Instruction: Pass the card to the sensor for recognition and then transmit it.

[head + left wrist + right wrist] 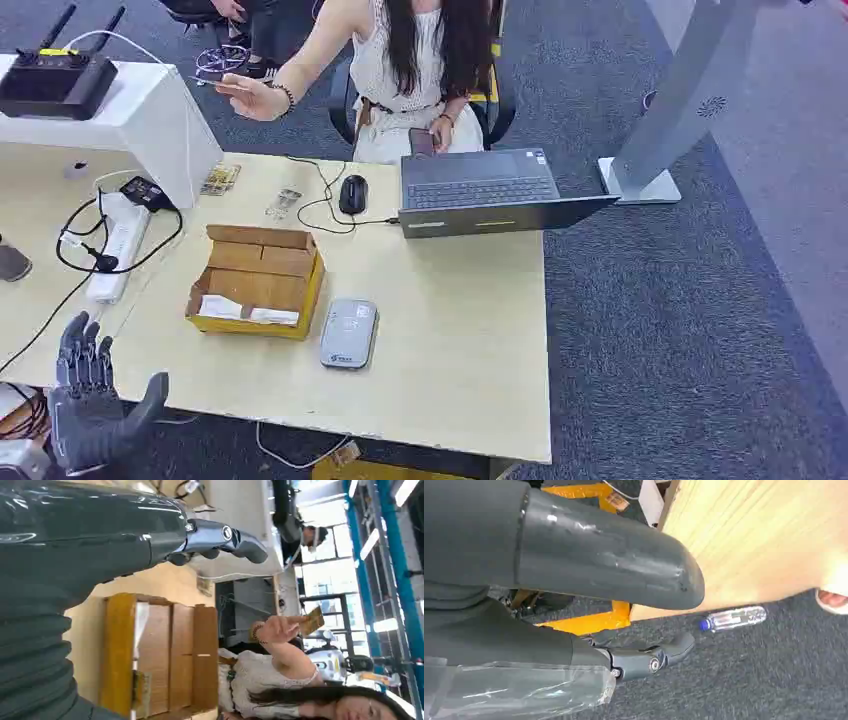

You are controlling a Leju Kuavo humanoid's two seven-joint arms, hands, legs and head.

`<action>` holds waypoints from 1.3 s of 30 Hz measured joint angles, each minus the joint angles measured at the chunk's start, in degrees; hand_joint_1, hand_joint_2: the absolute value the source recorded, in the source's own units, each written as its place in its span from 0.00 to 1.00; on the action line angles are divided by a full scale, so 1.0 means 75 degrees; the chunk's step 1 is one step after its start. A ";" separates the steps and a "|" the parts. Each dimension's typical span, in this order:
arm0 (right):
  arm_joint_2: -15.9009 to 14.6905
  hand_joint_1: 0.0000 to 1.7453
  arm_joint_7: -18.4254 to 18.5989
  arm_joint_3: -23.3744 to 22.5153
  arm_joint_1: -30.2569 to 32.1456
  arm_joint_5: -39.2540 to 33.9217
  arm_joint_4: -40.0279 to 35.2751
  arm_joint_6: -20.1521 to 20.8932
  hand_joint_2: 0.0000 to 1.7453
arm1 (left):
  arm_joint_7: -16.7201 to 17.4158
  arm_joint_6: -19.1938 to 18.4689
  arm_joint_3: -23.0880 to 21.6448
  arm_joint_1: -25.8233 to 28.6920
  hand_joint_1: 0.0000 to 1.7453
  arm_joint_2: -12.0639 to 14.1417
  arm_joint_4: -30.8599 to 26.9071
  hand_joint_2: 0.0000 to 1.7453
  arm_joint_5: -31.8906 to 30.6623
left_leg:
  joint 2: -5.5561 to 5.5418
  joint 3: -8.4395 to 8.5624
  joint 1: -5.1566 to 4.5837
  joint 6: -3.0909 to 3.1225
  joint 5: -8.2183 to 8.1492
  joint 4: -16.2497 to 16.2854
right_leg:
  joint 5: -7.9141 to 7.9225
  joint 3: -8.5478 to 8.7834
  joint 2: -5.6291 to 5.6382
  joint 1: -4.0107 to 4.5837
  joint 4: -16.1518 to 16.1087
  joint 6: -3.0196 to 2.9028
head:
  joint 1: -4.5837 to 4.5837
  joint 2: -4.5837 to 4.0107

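Card (pixel 313 620) sits in a person's raised hand (pixel 252 97); both robot hands, left hand (pixel 90 405) and right hand (pixel 574 605), hold nothing, fingers apart.

The left hand (pixel 88 400) was cut off by the head view's lower edge below the desk (pixel 450 340), its wrist out of frame. The card (pixel 312 621) in the person's hand (pixel 277 628) was too small for any print to be read. The markings on the grey sensor (pixel 349 333) beside the cardboard box (pixel 258 281) were illegible. The right hand's (pixel 574 605) fingertips were partly hidden behind its thumb.
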 joint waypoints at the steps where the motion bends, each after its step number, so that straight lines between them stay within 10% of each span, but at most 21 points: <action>1: 0.0000 0.00 0.0000 -0.0020 -0.0044 0.0061 0.0040 -0.0003 0.00 | 0.0023 0.0182 -0.0141 -0.0119 0.00 0.0081 -0.0052 1.00 -0.0201 | 0.0000 0.0000 0.0000 0.0000 0.0000 0.0000 | 0.0000 0.0000 0.0000 0.0000 0.0000 0.0000 | 0.0000 0.0000; 19: 0.0000 0.00 0.0000 -0.0044 -0.0578 0.0804 0.0522 -0.0026 0.00 | 0.0426 0.2541 -0.1812 -0.1686 0.00 0.1195 -0.0501 1.00 -0.2847 | -0.0002 -0.0006 0.0002 -0.0003 0.0004 0.0006 | 0.0002 -0.0009 0.0004 0.0001 0.0004 0.0001 | -0.0003 0.0000; 39: 0.0000 0.00 0.0204 0.0131 -0.0740 0.0688 0.0670 -0.0012 0.00 | 0.2744 0.3642 -0.2844 -0.3792 0.00 0.2241 0.1544 1.00 -0.6875 | 0.0005 -0.0004 0.0004 -0.0005 0.0012 0.0005 | 0.0010 -0.0010 0.0010 0.0004 0.0006 -0.0006 | -0.0009 0.0000</action>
